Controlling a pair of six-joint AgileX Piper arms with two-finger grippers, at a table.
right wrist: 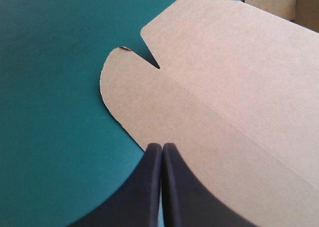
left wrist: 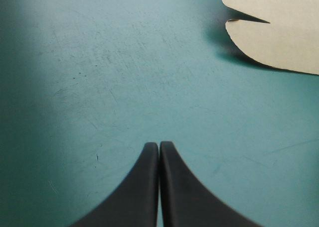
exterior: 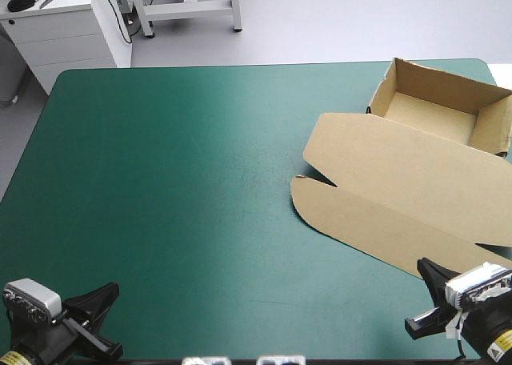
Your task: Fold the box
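The brown box [exterior: 400,181] lies at the table's right side as an open tray [exterior: 436,109] with raised walls near the far right corner. Its lid lies flat toward the front, ending in two rounded flaps with a notch between them. My left gripper [exterior: 112,291] is shut at the front left, far from the box. In the left wrist view my left gripper [left wrist: 159,145] points over bare cover, with the box's flap [left wrist: 279,23] well ahead of it. My right gripper [right wrist: 162,146] is shut, its tip just over the front edge of the lid [right wrist: 224,87]; in the high view my right gripper [exterior: 424,266] is at the front right.
The teal-green cover [exterior: 176,181] stretches bare from the box to the left edge. The lid runs out to the table's right edge. A white cabinet [exterior: 72,29] stands beyond the far left corner, off the table.
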